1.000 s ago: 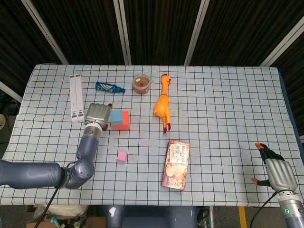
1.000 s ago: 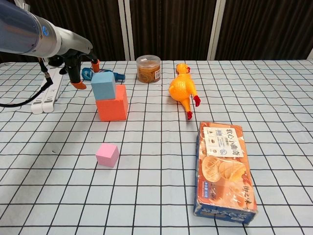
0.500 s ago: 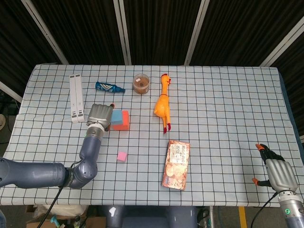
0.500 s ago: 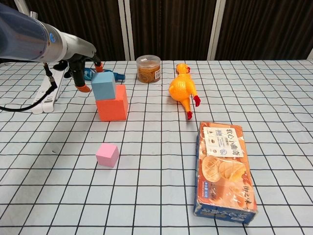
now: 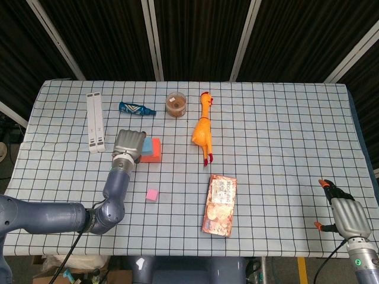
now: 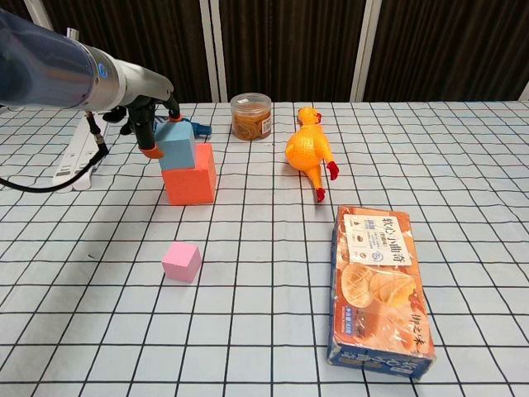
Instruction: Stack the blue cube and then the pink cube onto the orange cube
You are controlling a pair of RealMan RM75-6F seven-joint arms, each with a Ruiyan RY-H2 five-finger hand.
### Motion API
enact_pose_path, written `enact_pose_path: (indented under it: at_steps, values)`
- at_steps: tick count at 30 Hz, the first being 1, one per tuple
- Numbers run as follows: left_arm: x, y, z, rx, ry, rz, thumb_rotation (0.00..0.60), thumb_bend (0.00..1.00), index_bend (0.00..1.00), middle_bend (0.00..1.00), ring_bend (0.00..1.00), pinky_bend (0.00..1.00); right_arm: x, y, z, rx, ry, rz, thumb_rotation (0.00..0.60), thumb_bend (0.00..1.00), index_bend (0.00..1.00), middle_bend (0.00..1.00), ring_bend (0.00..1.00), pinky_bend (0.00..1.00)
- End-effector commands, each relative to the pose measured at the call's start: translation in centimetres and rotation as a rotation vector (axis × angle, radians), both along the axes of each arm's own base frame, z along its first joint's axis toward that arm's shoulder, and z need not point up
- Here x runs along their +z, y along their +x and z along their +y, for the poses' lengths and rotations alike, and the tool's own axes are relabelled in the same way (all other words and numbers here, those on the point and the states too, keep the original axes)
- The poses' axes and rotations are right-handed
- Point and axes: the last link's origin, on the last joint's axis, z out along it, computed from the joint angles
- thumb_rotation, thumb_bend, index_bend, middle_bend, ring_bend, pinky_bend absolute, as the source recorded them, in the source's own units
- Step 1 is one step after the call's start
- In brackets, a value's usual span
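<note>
One of the two stacking steps looks done, judging by how the cubes lie. Nearest the robot, the right hand [image 5: 346,216] hangs off the table's near right edge, fingers spread apart, holding nothing. The flat orange biscuit box [image 6: 381,287] lies on the near right of the white cloth with its black grid [image 6: 463,215]. The small pink foam cube [image 6: 181,261] sits alone on the cloth, well apart from the stack and untouched; it has yet to go on top. Further back, the large orange foam cube [image 6: 190,182] carries the light blue foam cube [image 6: 178,144], set toward its left side. The left hand [image 6: 153,116] is at the blue cube's left face with orange fingertips [image 6: 151,152] against or just beside it; whether it grips, I cannot tell. Beyond stand a yellow rubber chicken [image 6: 308,151], a clear lidded jar of brown contents [image 6: 250,116], a blue wrapped packet [image 5: 135,108] and a white power strip [image 5: 95,121]. Dark curtains with pale uprights [image 5: 243,38] close the room behind.
</note>
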Motion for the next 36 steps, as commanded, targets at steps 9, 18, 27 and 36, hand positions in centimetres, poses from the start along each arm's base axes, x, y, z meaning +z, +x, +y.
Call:
enact_pose_path:
  at_steps: [9,18,27,36]
  values:
    - [0.23,-0.38,0.38,0.001,0.026,-0.015,0.6,0.39,0.3,0.9,0.72,0.82,-0.1,-0.14,0.05,-0.012,0.012,-0.011,0.6,0.13,0.08,0.09,0.19,0.24]
    - [0.74,-0.17,0.62,-0.008,0.051,-0.043,0.6,0.41,0.31,0.9,0.72,0.82,-0.23,-0.13,0.04,-0.012,0.019,-0.012,0.6,0.13,0.08,0.09,0.19,0.24]
    - [0.72,0.34,0.53,-0.02,0.041,-0.054,0.6,0.41,0.31,0.9,0.72,0.82,-0.25,-0.09,0.04,-0.012,0.021,-0.01,0.6,0.13,0.08,0.09,0.19,0.24]
    - [0.13,0.18,0.66,-0.015,0.017,-0.044,0.6,0.41,0.31,0.9,0.72,0.82,-0.13,-0.05,0.07,-0.014,0.017,-0.008,0.6,0.13,0.08,0.09,0.19,0.24]
